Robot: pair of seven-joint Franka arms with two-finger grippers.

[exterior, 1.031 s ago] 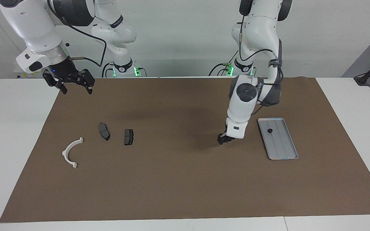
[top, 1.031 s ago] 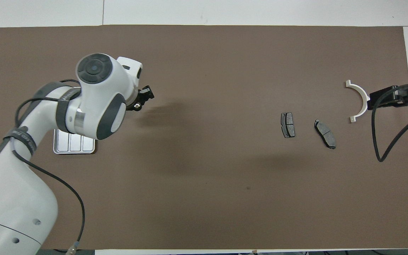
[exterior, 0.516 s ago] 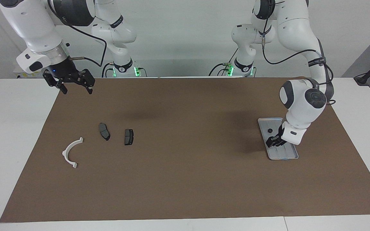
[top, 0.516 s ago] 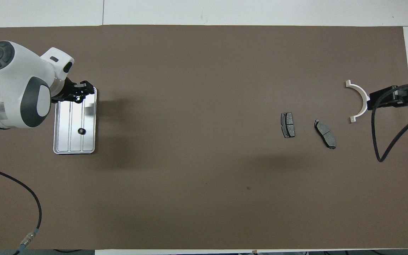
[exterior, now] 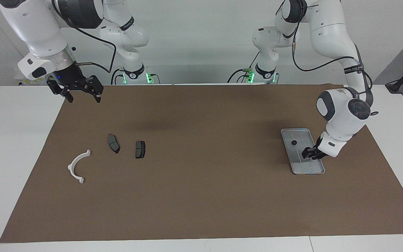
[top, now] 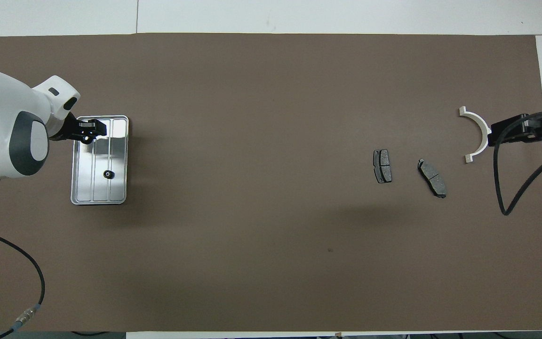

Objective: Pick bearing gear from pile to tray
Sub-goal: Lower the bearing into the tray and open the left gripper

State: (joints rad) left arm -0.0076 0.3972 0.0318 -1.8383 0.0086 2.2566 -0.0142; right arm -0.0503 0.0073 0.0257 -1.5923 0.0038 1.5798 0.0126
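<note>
The silver tray (exterior: 308, 168) lies at the left arm's end of the mat, with one small black bearing gear (exterior: 294, 142) on it; the tray (top: 118, 190) and that gear (top: 107, 174) also show in the overhead view. My left gripper (exterior: 309, 154) hangs low over the tray's half farther from the robots, shut on a second small black gear (top: 86, 139). What is left of the pile is a white bracket (exterior: 77, 166) and two dark brake pads (exterior: 113, 143) (exterior: 140, 149). My right gripper (exterior: 81, 95) waits open, raised over the mat's side edge.
A brown mat (exterior: 201, 196) covers most of the white table. In the overhead view the right gripper (top: 511, 132) overlaps the white bracket (top: 475, 127), and the brake pads (top: 382, 165) (top: 432, 177) lie beside it.
My left arm has swung from the middle of the mat to over the tray, carrying the small gear. The right arm has not moved.
</note>
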